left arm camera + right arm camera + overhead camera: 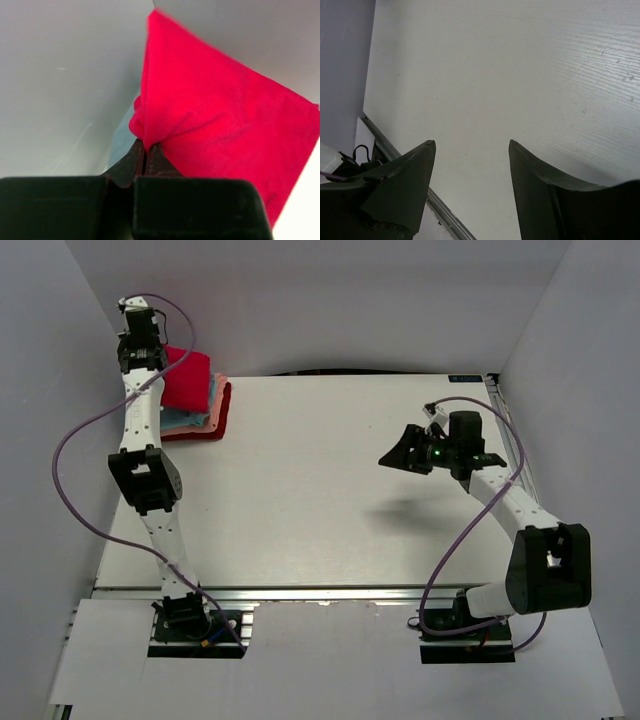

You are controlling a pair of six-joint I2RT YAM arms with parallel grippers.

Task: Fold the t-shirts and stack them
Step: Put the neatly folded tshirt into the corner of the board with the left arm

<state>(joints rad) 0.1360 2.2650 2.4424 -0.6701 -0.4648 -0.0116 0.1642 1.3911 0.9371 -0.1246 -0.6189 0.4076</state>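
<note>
1. Far-left corner of the table (320,500): the left gripper (145,156) is reaching out over that corner with its jaws squeezed fully together on a bunched fold of the bright red t-shirt (215,120). You can see the cloth pucker right where the tips bite it.
2. That red one is a folded rectangle sitting topmost on the pile (200,415) in the same corner. Its held side looks lifted, and I can't tell how much of it rests on the rest.
3. Under it, same corner: a light blue t-shirt (183,418), then a salmon-pink t-shirt (214,403), then a darker red t-shirt (205,431) at the bottom, touching the tabletop. All three are folded, and their edges fan out a bit toward the table's middle.
4. Right half of the table: the right gripper (398,456) hangs above the surface with its jaws spread wide and nothing in them. Between the fingers there's only white tabletop. Its shadow (400,508) falls on the table just nearer the arm bases.
</note>
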